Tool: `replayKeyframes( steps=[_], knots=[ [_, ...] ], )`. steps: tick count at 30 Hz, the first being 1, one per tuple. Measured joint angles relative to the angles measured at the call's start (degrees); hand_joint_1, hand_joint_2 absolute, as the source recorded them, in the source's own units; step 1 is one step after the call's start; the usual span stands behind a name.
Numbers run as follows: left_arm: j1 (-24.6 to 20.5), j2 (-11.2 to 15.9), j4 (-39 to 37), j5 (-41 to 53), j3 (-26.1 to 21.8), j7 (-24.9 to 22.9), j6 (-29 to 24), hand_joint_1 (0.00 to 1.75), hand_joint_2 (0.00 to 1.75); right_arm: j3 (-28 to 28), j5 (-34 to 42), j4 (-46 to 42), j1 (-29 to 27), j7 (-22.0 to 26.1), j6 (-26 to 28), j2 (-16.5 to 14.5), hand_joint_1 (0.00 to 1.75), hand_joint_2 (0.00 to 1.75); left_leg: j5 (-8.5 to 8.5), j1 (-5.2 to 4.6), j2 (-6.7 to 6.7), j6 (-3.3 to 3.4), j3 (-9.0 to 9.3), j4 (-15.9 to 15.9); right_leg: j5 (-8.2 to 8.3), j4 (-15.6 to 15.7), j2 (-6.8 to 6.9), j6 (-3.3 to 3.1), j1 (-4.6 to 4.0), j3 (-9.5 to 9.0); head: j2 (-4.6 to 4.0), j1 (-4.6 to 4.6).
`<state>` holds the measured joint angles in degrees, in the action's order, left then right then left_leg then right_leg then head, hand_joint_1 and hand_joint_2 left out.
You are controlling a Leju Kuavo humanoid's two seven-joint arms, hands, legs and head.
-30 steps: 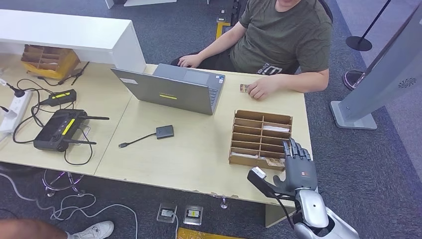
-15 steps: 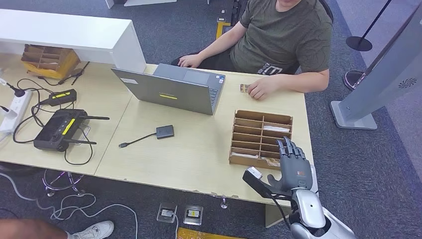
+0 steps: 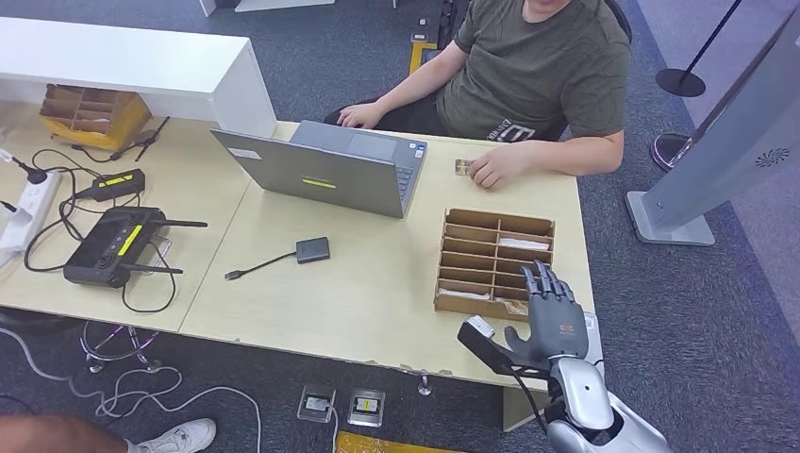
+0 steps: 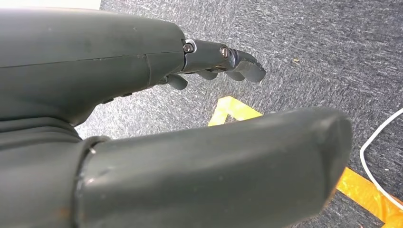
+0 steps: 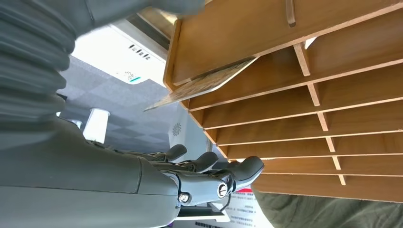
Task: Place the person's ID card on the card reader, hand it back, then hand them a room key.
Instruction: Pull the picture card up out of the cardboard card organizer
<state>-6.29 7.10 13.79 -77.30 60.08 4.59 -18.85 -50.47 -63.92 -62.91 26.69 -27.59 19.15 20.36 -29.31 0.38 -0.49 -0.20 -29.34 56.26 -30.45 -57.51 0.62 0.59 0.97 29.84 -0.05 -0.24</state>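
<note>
Head view is showing the right hand (image 3: 550,316) hovering at the lower right of the frame, fingers spread and holding nothing, its fingertips reaching over the near right corner of the wooden card rack (image 3: 494,261) standing on the counter (image 3: 377,283). A card (image 3: 521,308) is lying in the rack's nearest slot, just beside those fingertips, and a white card (image 3: 522,243) is sitting in a slot further up. At the upper middle of the frame, a person in an olive shirt (image 3: 538,66) is resting one hand beside a small ID card (image 3: 462,167) lying on the counter. A black card reader (image 3: 312,249) with its cable is sitting at centre, below the open laptop (image 3: 325,170). Left wrist view is showing the left hand (image 4: 142,118) hanging over grey carpet, fingers extended and holding nothing.
</note>
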Motion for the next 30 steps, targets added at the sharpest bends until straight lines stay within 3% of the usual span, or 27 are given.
replayKeyframes(
  steps=[30],
  knots=[
    [0.0,0.0,0.0,0.0,0.0,-0.3,-0.2,0.0,0.0,-2.2,2.4,3.2,1.3,0.5,2.5,-1.5,1.75,1.75,0.0,0.0,0.0,0.0,0.04,0.0,0.0,0.0,-0.01,0.0,0.0,-0.02,0.0,0.0]
  ],
)
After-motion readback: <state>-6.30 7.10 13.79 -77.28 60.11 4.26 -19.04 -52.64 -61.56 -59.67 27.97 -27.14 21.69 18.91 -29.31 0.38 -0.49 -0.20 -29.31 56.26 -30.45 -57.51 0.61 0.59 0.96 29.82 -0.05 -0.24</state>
